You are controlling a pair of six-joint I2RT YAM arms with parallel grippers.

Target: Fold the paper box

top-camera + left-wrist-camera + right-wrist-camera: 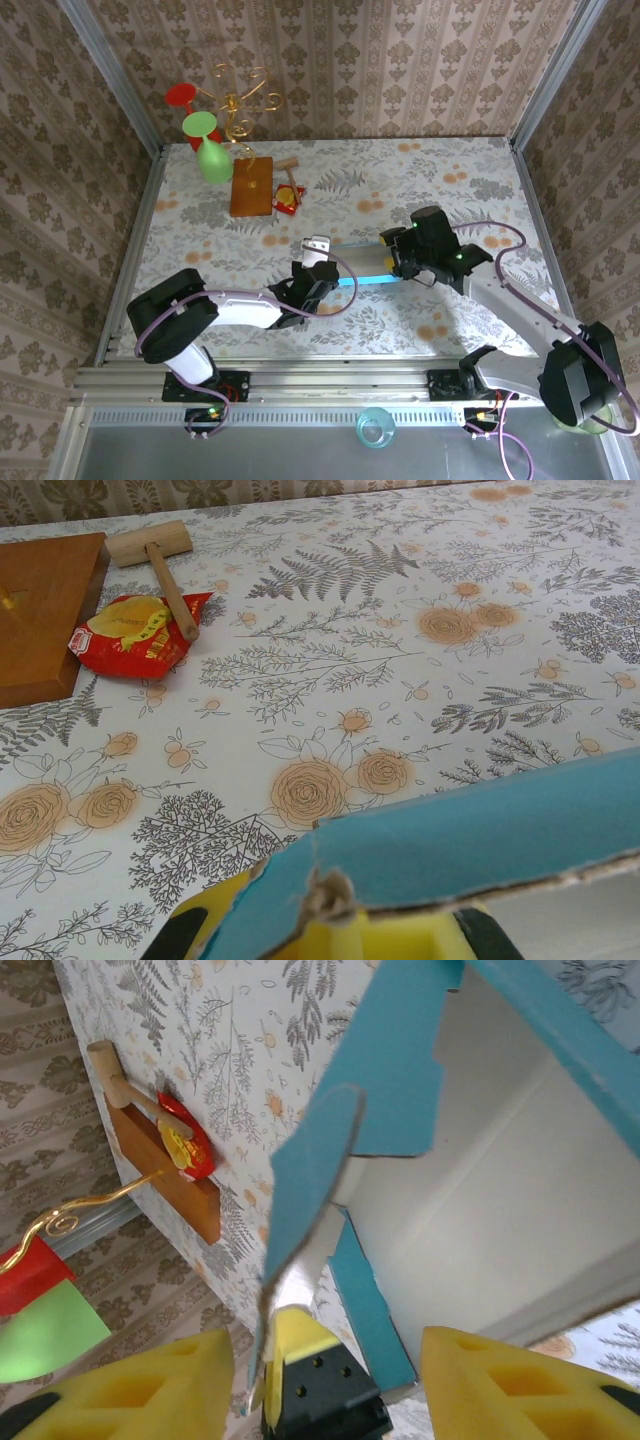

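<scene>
The left gripper (330,925) is clamped tight on a ragged edge of the paper box (480,840), which lies mid-table (450,170) between both arms. The right gripper (325,1355) stands partly open, with one blue flap between its fingers (150,1390), ungripped. Beyond are one red snack packet (130,635), its print too blurred to read, one wooden mallet (160,565) and one wooden board (40,610), cut off at the frame edge.

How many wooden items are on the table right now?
2: the wooden board at back left, and the small wooden mallet just right of it, its handle lying over the red packet. Others may be hidden.
</scene>
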